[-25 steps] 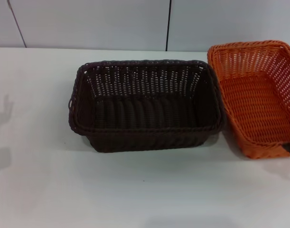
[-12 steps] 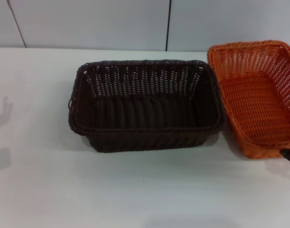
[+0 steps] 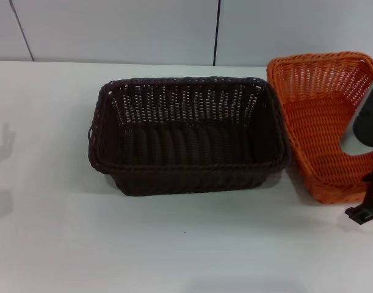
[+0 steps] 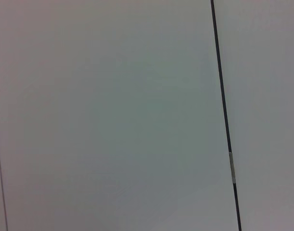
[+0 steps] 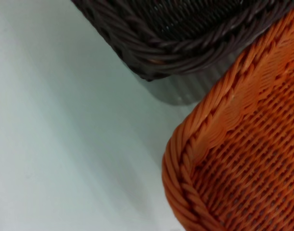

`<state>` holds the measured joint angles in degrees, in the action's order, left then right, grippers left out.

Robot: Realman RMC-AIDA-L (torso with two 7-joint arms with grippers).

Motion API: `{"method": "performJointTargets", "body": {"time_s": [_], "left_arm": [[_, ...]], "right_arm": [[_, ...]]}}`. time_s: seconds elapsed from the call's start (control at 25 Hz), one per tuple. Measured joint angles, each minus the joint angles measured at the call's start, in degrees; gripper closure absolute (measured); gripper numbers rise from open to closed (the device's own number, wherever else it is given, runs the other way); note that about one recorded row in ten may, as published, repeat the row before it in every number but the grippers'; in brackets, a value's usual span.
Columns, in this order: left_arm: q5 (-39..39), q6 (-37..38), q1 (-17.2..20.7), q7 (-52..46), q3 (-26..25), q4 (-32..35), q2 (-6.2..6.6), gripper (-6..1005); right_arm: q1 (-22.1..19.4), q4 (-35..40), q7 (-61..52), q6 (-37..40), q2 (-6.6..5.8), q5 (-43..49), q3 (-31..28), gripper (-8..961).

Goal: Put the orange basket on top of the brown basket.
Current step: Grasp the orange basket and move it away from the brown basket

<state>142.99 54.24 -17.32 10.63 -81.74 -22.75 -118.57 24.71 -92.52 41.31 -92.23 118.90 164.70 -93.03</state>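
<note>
Orange basket (image 3: 323,125), woven, braided rim

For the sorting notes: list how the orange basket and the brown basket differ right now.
Colour: the orange basket is bright orange, the brown basket almost black. Place: the brown basket sits mid-table, the orange basket beside it on the robot's right, partly cut off by the head view's edge. The right arm reaches over the orange basket; nothing is over the brown one. Both are rectangular, openwork wicker, upright and empty.
</note>
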Motion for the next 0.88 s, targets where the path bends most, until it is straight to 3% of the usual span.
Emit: {"method": "performJointTargets", "body": {"time_s": [0.32,0.56,0.68,0.88], "left_arm": [[-0.01,0.1,-0.24,0.0,-0.23,0.12,0.19,186],[-0.05,0.41,-0.37,0.01,-0.26,0.29,0.26,186],[-0.06,0.55,-0.41,0.0,-0.26,0.34,0.27,186],[-0.09,0.67,-0.43,0.02,-0.26,0.44,0.27,186]], "right_arm": [[1.32,4.74,-1.57,3.78,-0.05,2.46,0.71,235],[2.92,6.05,-3.58,4.5,-0.14,2.58,0.1,470],[2.75,3.16,-4.06,4.26,-0.16,2.59,0.01,701],[3.99,-1.81,-5.43,2.08,-0.41,2.58,-1.74,727]]}}
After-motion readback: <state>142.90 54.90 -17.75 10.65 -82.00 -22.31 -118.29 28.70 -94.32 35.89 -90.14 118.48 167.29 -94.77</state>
